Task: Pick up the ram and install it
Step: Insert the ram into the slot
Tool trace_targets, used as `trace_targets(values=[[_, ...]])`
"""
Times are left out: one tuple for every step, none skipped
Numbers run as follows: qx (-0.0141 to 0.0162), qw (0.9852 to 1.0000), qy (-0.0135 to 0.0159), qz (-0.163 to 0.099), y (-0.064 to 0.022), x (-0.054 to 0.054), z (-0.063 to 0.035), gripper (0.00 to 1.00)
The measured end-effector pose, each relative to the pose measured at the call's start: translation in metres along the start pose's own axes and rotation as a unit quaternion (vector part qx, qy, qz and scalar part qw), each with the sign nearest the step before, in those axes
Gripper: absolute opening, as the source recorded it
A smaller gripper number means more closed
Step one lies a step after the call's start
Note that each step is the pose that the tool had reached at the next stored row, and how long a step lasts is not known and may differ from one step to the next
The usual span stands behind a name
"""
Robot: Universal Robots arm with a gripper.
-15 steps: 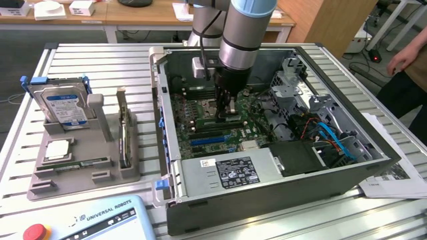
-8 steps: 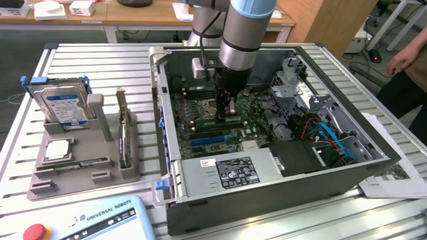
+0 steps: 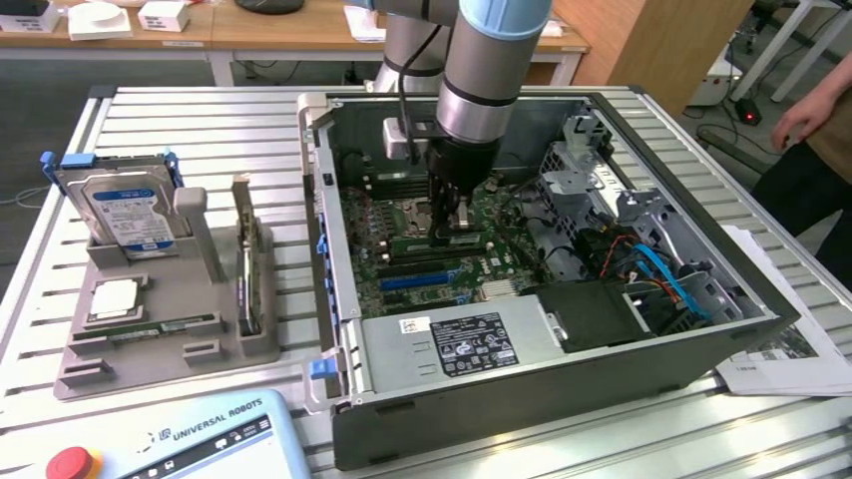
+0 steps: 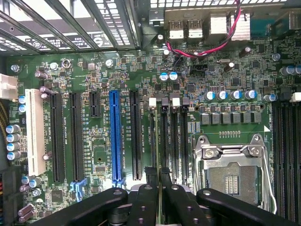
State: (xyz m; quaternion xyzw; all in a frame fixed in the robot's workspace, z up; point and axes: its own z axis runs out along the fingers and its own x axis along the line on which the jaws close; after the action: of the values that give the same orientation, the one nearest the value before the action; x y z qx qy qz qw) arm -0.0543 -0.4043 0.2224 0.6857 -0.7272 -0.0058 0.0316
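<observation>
Inside the open computer case [image 3: 319, 200], the gripper [image 4: 158, 172] is clenching the ram [image 4: 155, 141] by its upper long edge, its fingers nearly meeting on the thin board. The ram is standing on edge over the memory slots [image 4: 175, 141]. These are lying between the empty processor socket [image 4: 235, 174] and the black and blue expansion slots [image 4: 114, 136]. The ram's long axis is running along the memory slots, parallel to the blue one and pointing at the motherboard's rear-port edge. Whether it is seated cannot be told.

The power supply [image 3: 453, 344] and drive cage [image 3: 586, 160] are standing clear of the arm. Near the bench's edge at the exterior view's left, a grey holder [image 3: 200, 349] is carrying a hard drive [image 3: 127, 215] and a processor chip [image 3: 114, 299]. A teach pendant [image 3: 174, 439] is lying at the bench's near edge, and a person's hand [image 3: 812, 110] is hanging beyond the far corner.
</observation>
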Motion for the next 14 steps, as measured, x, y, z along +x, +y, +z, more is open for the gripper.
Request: trace_targets(values=[[0.0000, 1.0000, 0.0000, 0.000, 0.0000, 0.0000, 0.0000, 0.13], [0.0000, 1.0000, 0.0000, 0.000, 0.0000, 0.0000, 0.0000, 0.13], [0.0000, 1.0000, 0.0000, 0.000, 0.0000, 0.0000, 0.0000, 0.13], [0.0000, 1.0000, 0.0000, 0.000, -0.0002, 0.0000, 0.0000, 0.13], [0.0000, 1.0000, 0.0000, 0.000, -0.0002, 0.0000, 0.0000, 0.13], [0.0000, 1.0000, 0.0000, 0.000, -0.0003, 0.0000, 0.0000, 0.13], [0.0000, 1.0000, 0.0000, 0.000, -0.0003, 0.0000, 0.0000, 0.13], [0.0000, 1.0000, 0.0000, 0.000, -0.0003, 0.0000, 0.0000, 0.13], [0.0000, 1.0000, 0.0000, 0.000, -0.0003, 0.0000, 0.0000, 0.13], [0.0000, 1.0000, 0.0000, 0.000, -0.0004, 0.0000, 0.0000, 0.13], [0.0000, 1.0000, 0.0000, 0.000, -0.0004, 0.0000, 0.0000, 0.13], [0.0000, 1.0000, 0.0000, 0.000, -0.0004, 0.0000, 0.0000, 0.13], [0.0000, 1.0000, 0.0000, 0.000, -0.0004, 0.0000, 0.0000, 0.13], [0.0000, 1.0000, 0.0000, 0.000, -0.0004, 0.0000, 0.0000, 0.13]])
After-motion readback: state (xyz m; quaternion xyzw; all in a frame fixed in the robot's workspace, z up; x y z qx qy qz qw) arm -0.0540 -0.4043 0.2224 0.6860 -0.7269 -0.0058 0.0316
